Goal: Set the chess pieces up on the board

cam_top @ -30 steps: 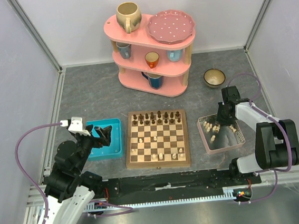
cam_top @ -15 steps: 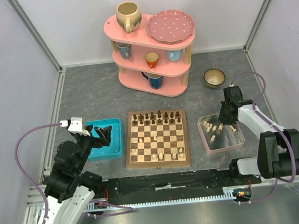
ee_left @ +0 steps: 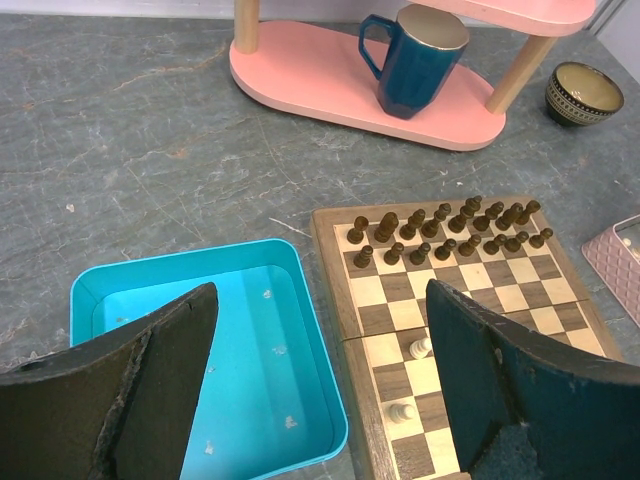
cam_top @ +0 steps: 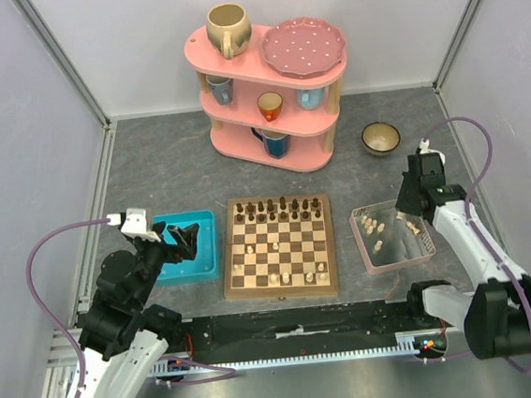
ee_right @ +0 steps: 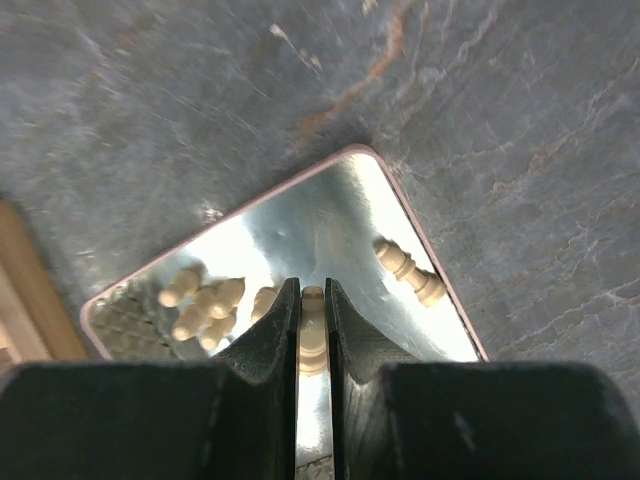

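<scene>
The wooden chessboard [cam_top: 278, 247] lies mid-table, with dark chessmen [cam_top: 278, 207] on its two far rows and a few cream chess pieces [cam_top: 283, 277] near its front. It also shows in the left wrist view [ee_left: 455, 290]. More cream pieces [cam_top: 374, 226] lie in the clear pink-rimmed tray [cam_top: 394, 260]. My right gripper [ee_right: 313, 300] is shut on a cream chess piece [ee_right: 313, 330], held above that tray [ee_right: 330, 210], where several loose cream pieces [ee_right: 205, 300] lie. My left gripper [ee_left: 320, 350] is open and empty above the turquoise tray [ee_left: 200, 350].
A pink three-tier shelf [cam_top: 272, 85] with mugs and a plate stands at the back. A small bowl [cam_top: 381, 137] sits right of it. The turquoise tray [cam_top: 188, 249] lies left of the board. Frame walls enclose the table.
My right gripper has risen and drawn back to the right from the pink-rimmed tray, carrying a cream piece. The left arm has not moved.
</scene>
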